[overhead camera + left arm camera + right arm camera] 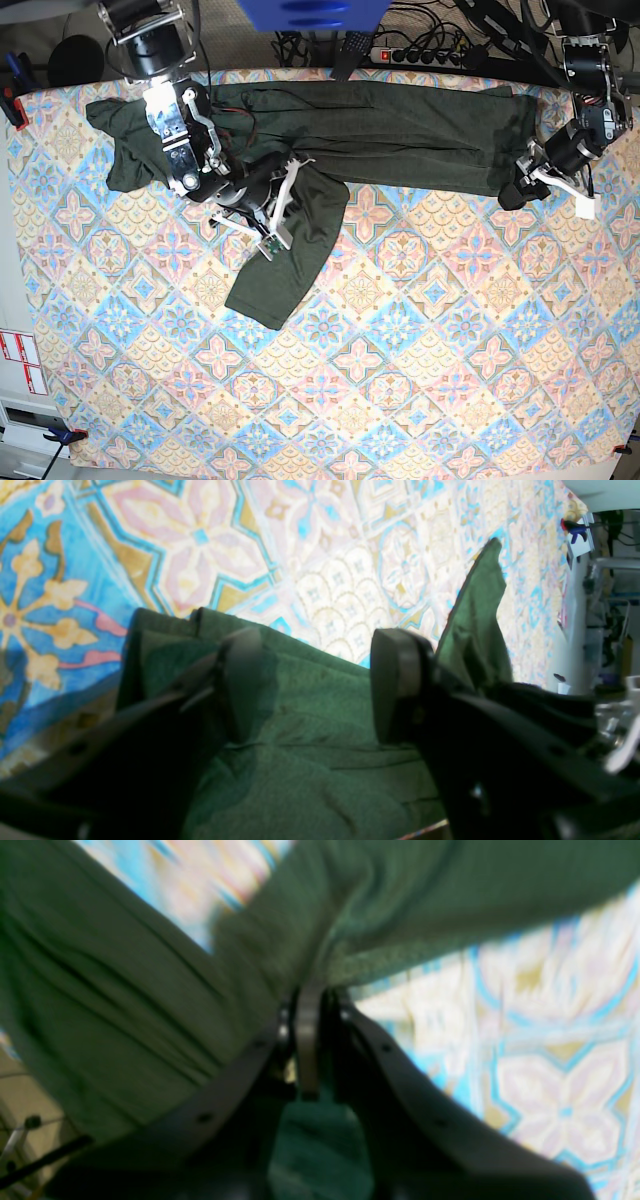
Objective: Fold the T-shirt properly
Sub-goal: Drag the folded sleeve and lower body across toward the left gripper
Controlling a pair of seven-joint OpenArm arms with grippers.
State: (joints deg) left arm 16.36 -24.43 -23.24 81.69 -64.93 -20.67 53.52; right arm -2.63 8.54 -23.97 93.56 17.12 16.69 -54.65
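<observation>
right jaws point(310, 1005): pressed together on a fold of the t-shirt point(400, 125); in the right wrist view dark green knit runs straight into the closed tips.
left jaws point(312, 680): standing half open, nothing between them; the shirt's end lies under and just ahead of the two pads.
free flap: in the left wrist view the sleeve's pointed end lies flat, far off by the right jaws, not held.
t-shirt, position: spread along the far edge of the bench point(420, 380), on its patterned cloth.
t-shirt, long axis: side to side across the base view, from the right arm's end to the left arm's end.
sleeve point(285, 260): lies slantwise toward the near side from the right jaws.
nearer arm: each sits at its own end; the right arm is at the sleeve, the left at the far end of the body.
judgement: the coming move likely turns on the right jaws carrying their pinched fold along or across that long axis.
</observation>
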